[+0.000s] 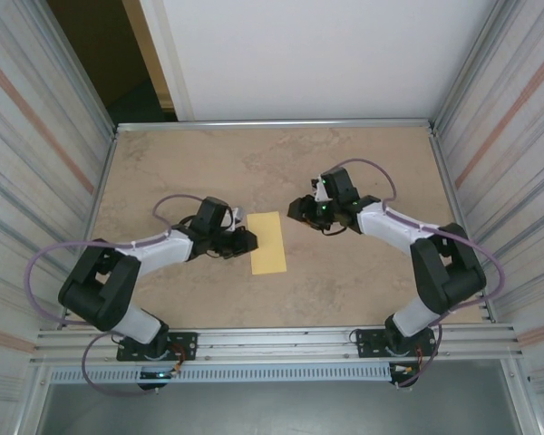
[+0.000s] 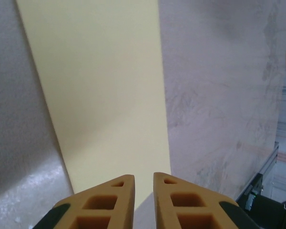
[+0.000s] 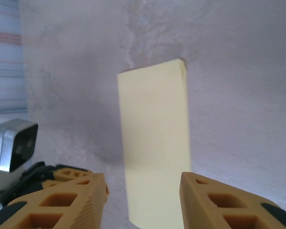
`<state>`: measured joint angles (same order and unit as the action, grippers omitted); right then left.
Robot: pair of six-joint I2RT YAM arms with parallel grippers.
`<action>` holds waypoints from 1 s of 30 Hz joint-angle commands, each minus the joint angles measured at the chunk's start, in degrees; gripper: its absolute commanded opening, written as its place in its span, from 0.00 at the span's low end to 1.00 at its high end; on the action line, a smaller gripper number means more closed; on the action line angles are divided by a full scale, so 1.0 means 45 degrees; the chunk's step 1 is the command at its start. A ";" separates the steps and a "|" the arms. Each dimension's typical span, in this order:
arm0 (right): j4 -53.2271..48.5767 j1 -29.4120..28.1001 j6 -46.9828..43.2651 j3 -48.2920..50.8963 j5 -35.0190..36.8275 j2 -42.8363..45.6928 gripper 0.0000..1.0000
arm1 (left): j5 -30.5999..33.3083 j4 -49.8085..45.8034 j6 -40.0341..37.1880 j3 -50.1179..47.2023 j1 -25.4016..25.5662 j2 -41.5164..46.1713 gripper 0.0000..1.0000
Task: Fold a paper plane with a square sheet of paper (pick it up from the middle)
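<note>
Now the sheet point(image 1: 268, 242) lies flat on the desk point(image 1: 208, 163), about midway between the two arms. It reads as a narrow rectangle rather than a square, so I judge it doubled over once along its length, with the nose folds not yet made. In the right wrist view its far corner seems to show two layers slightly off each other.

The left pincer point(image 2: 144, 179) sits low at the sheet's left long edge, its jaws only a narrow slit apart with nothing between them. Whether it touches the paper I cannot tell. The right pincer point(image 3: 143, 175) stands to the far right of the sheet, clear of it, jaws wide and empty.

To make the next crease well, one pincer should pin the sheet while the other works, because thin paper on a smooth desk will likely skate if pushed from one side only. The left pincer is better placed to hold. It should press down near the middle of the long edge, not at a corner.

The right pincer would then come in low and catch a corner, with its jaws narrowed first, since a wide gape tends to scoop both layers. Check first which long edge is the fold and which is open; these views do not settle it. Run any crease from the middle outward to keep the edges matched.
</note>
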<state>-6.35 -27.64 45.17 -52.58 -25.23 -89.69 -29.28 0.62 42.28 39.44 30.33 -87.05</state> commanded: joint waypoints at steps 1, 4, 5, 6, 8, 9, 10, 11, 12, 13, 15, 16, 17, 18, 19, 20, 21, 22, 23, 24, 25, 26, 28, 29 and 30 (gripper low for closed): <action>-0.0252 -0.0034 0.0604 0.0861 0.0452 0.0294 0.47 | 0.0206 0.0573 0.0564 0.0325 -0.0147 -0.0533 0.19; -0.0155 -0.0204 0.0855 0.1245 0.0332 0.0424 0.48 | -0.0018 0.0874 0.0682 0.0501 -0.0158 -0.1076 0.19; -0.0098 -0.0295 0.0927 0.1309 0.0264 0.0420 0.48 | -0.0027 0.0913 0.0678 0.0585 -0.0161 -0.1244 0.19; -0.0074 -0.0425 0.1004 0.1342 0.0255 0.0400 0.47 | -0.0033 0.0911 0.0653 0.0678 -0.0157 -0.1424 0.19; -0.0035 -0.0664 0.1131 0.1391 0.0346 0.0362 0.47 | -0.0083 0.0877 0.0586 0.0777 -0.0155 -0.1743 0.19; 0.0000 -0.0769 0.1239 0.1409 0.0354 0.0313 0.46 | -0.0091 0.0892 0.0584 0.0784 -0.0157 -0.1865 0.19; 0.0057 -0.0849 0.1332 0.1427 0.0365 0.0260 0.46 | -0.0110 0.0916 0.0582 0.0749 -0.0157 -0.1974 0.19; 0.0129 -0.0941 0.1438 0.1461 0.0344 0.0207 0.46 | -0.0125 0.0902 0.0583 0.0699 -0.0167 -0.2057 0.19; 0.0175 -0.1028 0.1547 0.1519 0.0375 0.0158 0.46 | -0.0101 0.0877 0.0575 0.0622 -0.0157 -0.2122 0.19; 0.0226 -0.1083 0.1662 0.1561 0.0392 0.0134 0.46 | -0.0084 0.0896 0.0576 0.0516 -0.0162 -0.2161 0.19; 0.0363 -0.1245 0.1972 0.1690 0.0388 0.0108 0.46 | -0.0061 0.0916 0.0565 0.0263 -0.0166 -0.2238 0.19; 0.0445 -0.1293 0.2106 0.1768 0.0368 0.0107 0.46 | -0.0041 0.0916 0.0547 0.0134 -0.0155 -0.2276 0.19; 0.0528 -0.1377 0.2249 0.1839 0.0300 0.0089 0.45 | -0.0042 0.0950 0.0532 0.0012 -0.0167 -0.2318 0.19; 0.0566 -0.1435 0.2355 0.1888 0.0262 0.0100 0.45 | -0.0040 0.0983 0.0509 -0.0119 -0.0157 -0.2371 0.19; 0.0571 -0.1545 0.2465 0.1945 0.0236 0.0111 0.44 | -0.0019 0.1014 0.0488 -0.0233 -0.0157 -0.2407 0.19; 0.0582 -0.1651 0.2547 0.1989 0.0184 0.0110 0.44 | -0.0010 0.1036 0.0479 -0.0345 -0.0158 -0.2423 0.19; 0.0576 -0.1737 0.2622 0.2048 0.0116 0.0117 0.44 | 0.0018 0.1038 0.0431 -0.0429 -0.0151 -0.2434 0.19; 0.0535 -0.1813 0.2700 0.2090 0.0055 0.0100 0.44 | 0.0053 0.0999 0.0404 -0.0478 -0.0154 -0.2459 0.19; 0.0524 -0.1888 0.2782 0.2175 0.0005 0.0078 0.44 | 0.0080 0.0951 0.0339 -0.0534 -0.0140 -0.2465 0.19; 0.0517 -0.1940 0.2859 0.2252 -0.0051 0.0070 0.43 | 0.0132 0.0903 0.0284 -0.0554 -0.0154 -0.2482 0.19; 0.0541 -0.2019 0.2944 0.2340 -0.0138 0.0049 0.44 | 0.0165 0.0827 0.0205 -0.0591 -0.0138 -0.2505 0.18; 0.0570 -0.2062 0.3040 0.2419 -0.0210 0.0004 0.44 | 0.0225 0.0752 0.0139 -0.0592 -0.0138 -0.2530 0.18; 0.0566 -0.2146 0.3172 0.2552 -0.0276 -0.0062 0.44 | 0.0238 0.0735 0.0079 -0.0619 -0.0147 -0.2589 0.18; 0.0607 -0.2189 0.3238 0.2627 -0.0308 -0.0069 0.44 | 0.0271 0.0740 0.0081 -0.0655 -0.0143 -0.2597 0.18; 0.0694 -0.2217 0.3273 0.2681 -0.0376 -0.0066 0.43 | 0.0285 0.0740 0.0059 -0.0640 -0.0138 -0.2627 0.18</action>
<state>-3.86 -37.17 57.65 -41.34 -25.58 -89.34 -30.17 8.21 44.21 38.85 29.58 -96.66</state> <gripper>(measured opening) 0.430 0.182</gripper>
